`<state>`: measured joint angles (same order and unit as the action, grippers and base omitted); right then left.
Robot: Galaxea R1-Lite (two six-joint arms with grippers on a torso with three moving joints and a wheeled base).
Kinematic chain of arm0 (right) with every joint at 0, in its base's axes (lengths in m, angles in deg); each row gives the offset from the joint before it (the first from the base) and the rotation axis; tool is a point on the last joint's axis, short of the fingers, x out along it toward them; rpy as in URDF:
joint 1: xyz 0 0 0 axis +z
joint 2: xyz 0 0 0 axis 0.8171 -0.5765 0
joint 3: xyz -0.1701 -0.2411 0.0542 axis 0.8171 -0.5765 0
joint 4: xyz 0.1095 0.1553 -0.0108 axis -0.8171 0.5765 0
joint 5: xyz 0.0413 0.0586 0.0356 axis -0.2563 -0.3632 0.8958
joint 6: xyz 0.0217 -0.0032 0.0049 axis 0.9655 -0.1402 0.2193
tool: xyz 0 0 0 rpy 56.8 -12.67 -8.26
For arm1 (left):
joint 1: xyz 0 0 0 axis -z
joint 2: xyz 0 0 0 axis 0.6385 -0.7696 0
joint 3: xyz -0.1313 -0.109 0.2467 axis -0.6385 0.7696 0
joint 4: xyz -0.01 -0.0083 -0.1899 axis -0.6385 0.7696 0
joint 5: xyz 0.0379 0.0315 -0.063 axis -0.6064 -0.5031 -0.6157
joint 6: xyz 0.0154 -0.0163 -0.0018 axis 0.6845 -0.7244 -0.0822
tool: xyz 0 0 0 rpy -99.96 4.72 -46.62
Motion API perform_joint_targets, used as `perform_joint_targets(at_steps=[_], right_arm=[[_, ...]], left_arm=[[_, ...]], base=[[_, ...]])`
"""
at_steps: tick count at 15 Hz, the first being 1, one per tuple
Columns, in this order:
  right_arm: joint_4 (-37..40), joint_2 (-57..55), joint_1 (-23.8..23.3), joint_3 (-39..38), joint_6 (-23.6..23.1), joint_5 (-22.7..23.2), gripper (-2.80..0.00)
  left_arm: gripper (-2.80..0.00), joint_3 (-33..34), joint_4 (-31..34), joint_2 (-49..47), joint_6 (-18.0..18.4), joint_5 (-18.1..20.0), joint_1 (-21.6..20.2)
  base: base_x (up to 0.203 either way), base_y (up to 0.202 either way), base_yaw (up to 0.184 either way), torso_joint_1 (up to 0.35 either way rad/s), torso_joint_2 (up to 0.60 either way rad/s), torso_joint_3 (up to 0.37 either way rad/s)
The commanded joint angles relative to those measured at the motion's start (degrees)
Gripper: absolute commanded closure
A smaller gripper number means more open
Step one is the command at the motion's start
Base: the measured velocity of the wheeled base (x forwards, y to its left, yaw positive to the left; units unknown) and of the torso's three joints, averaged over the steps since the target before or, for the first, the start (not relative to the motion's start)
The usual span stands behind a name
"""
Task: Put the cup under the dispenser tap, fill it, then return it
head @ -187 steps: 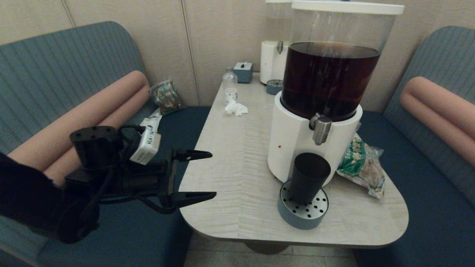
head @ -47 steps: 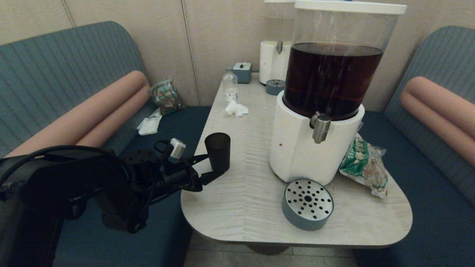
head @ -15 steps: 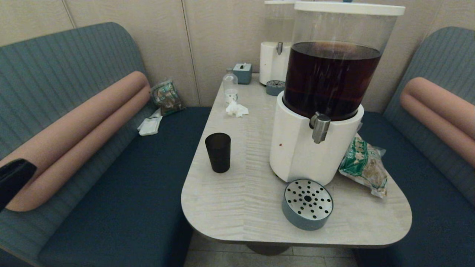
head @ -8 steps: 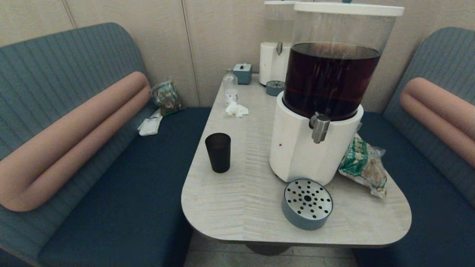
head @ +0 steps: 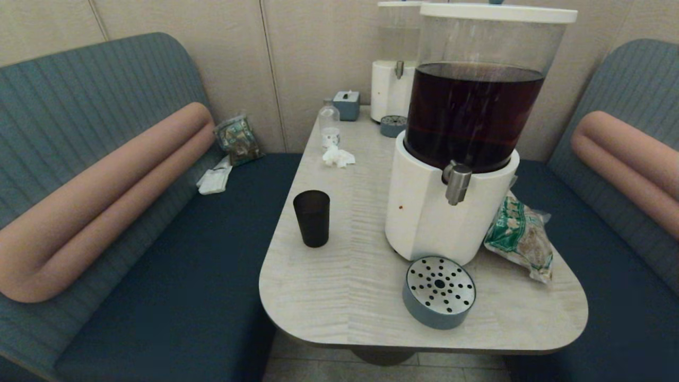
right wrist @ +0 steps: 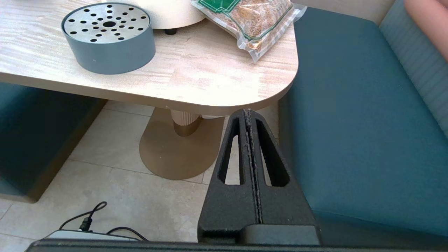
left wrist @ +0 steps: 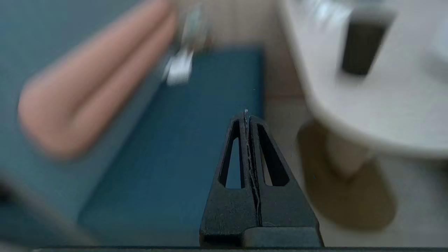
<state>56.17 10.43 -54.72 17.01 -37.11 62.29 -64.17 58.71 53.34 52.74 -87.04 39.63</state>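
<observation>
The black cup (head: 312, 217) stands upright on the left side of the table (head: 339, 276), well apart from the dispenser. It shows blurred in the left wrist view as the cup (left wrist: 364, 45). The steel dispenser tap (head: 457, 183) juts from the white base under the tank of dark brown liquid, with only the drip tray beneath it. Neither arm appears in the head view. My left gripper (left wrist: 246, 113) is shut and empty, low over the blue bench beside the table. My right gripper (right wrist: 248, 112) is shut and empty, in front of the table's near right corner.
A round grey drip tray (head: 439, 292) sits in front of the dispenser. A green snack bag (head: 520, 236) lies to its right. Further back are a clear bottle (head: 329, 124), crumpled tissue (head: 337, 155) and a second paler dispenser (head: 392, 79). Benches flank the table.
The last of my left arm has left the head view at the left edge. The cup and everything on the table stay put.
</observation>
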Motion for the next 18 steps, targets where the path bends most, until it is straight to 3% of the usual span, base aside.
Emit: perform_joint_targets(at_steps=[1, 3, 4, 6, 18], right_arm=[[0.01, 0.06, 0.01, 0.0, -0.03, -0.01, 0.0], [0.09, 0.06, 0.01, 0.0, -0.03, -0.01, 0.0], [0.01, 0.06, 0.01, 0.0, -0.03, -0.01, 0.0], [0.01, 0.06, 0.01, 0.0, -0.03, -0.01, 0.0], [0.18, 0.06, 0.01, 0.17, -0.3, -0.45, 0.0]], left_arm=[[0.0, 2.24, 0.98, 2.05, 0.03, -0.16, -0.04], [0.0, 2.2, 5.46, 1.98, -0.22, 4.75, -0.03], [0.0, 1.35, 9.3, 1.98, -1.26, 5.44, 0.02], [0.0, 0.74, 10.42, 1.99, -3.22, 5.05, 0.05], [0.0, 0.92, 9.9, 1.99, -3.39, 5.05, 0.05]], base=[[0.0, 0.0, 0.0, 0.0, 0.0, 0.0], [0.0, 0.0, 0.0, 0.0, 0.0, 0.0], [0.0, 0.0, 0.0, 0.0, 0.0, 0.0], [0.0, 0.0, 0.0, 0.0, 0.0, 0.0], [0.0, 0.0, 0.0, 0.0, 0.0, 0.0]])
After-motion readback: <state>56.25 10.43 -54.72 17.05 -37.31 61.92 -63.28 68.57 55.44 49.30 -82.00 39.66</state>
